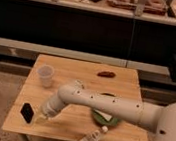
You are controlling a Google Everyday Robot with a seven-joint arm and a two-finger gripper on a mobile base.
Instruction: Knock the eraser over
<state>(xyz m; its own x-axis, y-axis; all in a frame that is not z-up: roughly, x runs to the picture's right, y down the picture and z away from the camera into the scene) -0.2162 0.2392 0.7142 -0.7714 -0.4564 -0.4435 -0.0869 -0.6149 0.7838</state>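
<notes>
Gripper lowered just right of small black matte rectangular eraser, upright near front-left of light wooden desk. Risk judged: eraser pushed sliding, not toppled, if struck low.

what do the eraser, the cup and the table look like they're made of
The eraser, just left of the pincer, looks like matte black rubber or foam: dark, no glints. The cup looks like thin clear plastic, pale and see-through. The table looks like light wood with a smooth finish and faint grain.
</notes>
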